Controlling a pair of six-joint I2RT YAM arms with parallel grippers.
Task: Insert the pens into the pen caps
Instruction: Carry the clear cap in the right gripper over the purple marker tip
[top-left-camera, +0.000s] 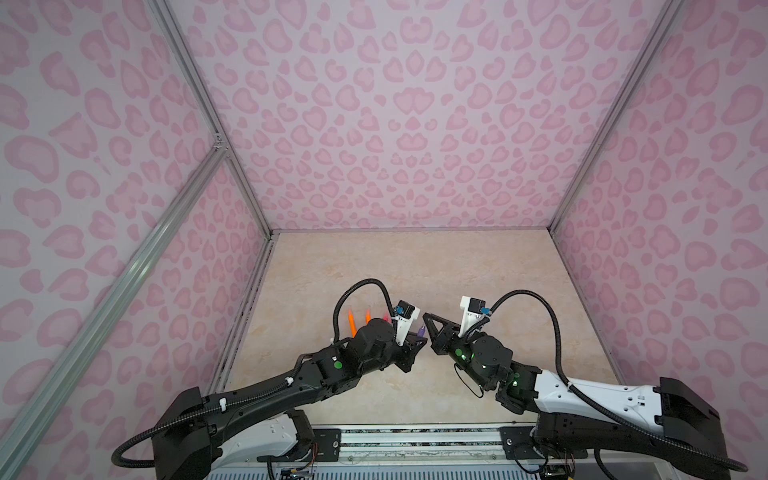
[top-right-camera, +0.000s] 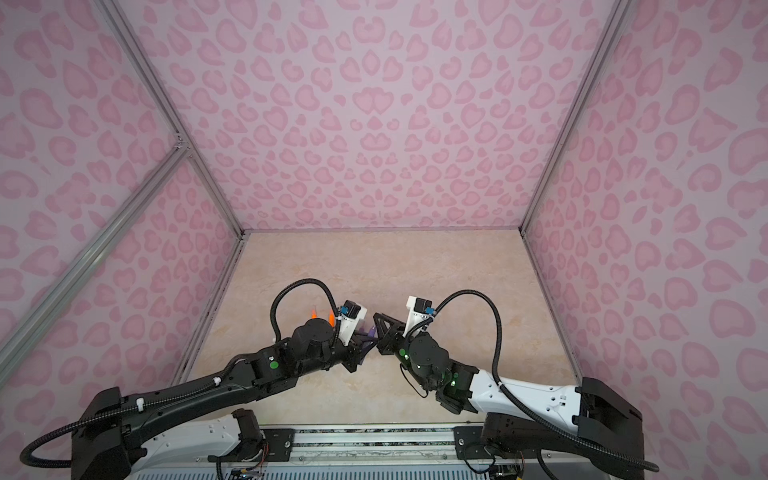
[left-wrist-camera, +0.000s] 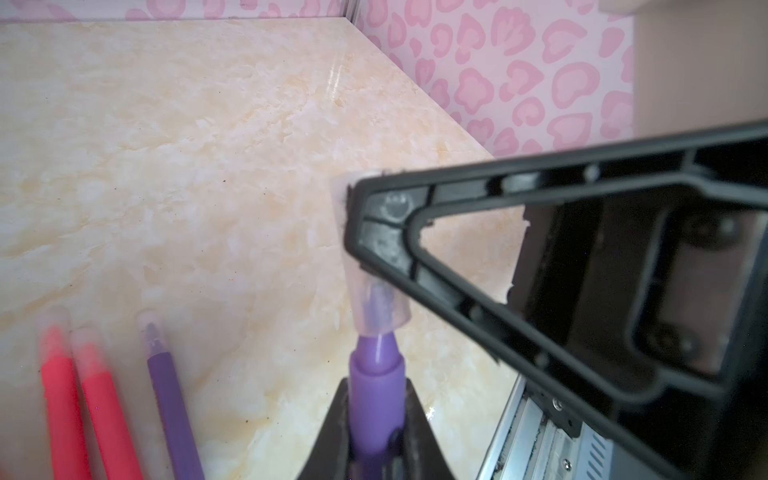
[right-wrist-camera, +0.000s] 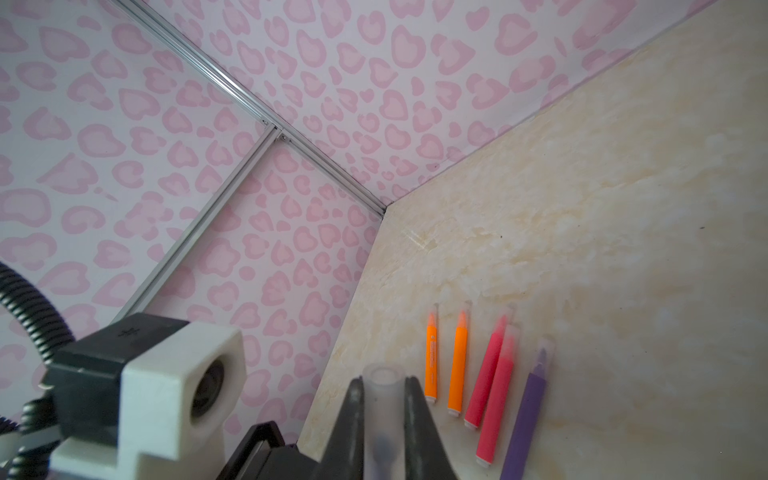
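In both top views the pens on the table are mostly hidden. Only the tips of the two orange pens (top-left-camera: 352, 322) and a speck of one of the pink-red pens (top-left-camera: 386, 318) show above the left arm's wrist, left of centre. At mid-frame the left gripper (top-left-camera: 419, 343) and right gripper (top-left-camera: 428, 324) meet tip to tip. A sliver of the held purple pen (top-left-camera: 421, 332) peeks out between them, and the clear cap is too faint to find there.

In the left wrist view, the two pink-red pens and a capped purple pen (left-wrist-camera: 174, 415) lie side by side at lower left on the marble-look table (left-wrist-camera: 208, 166). They are blurred and cut off by the bottom edge. At bottom centre the left gripper's jaws are clamped on the held purple pen, whose rear end is out of frame. Its nib sits inside the mouth of the clear cap (left-wrist-camera: 376, 303), with the coned shoulder outside. One black finger of the right gripper covers the cap's upper half, and the other finger is hidden behind it.

In the right wrist view, the blurred left wrist camera (right-wrist-camera: 166, 374) at lower left blocks the arm behind it. At bottom centre the right gripper's jaws pinch the clear cap. A dark smear shows through its lower part, too blurred to name. To the right, five capped pens lie in a row, the purple one cut off at the bottom edge.
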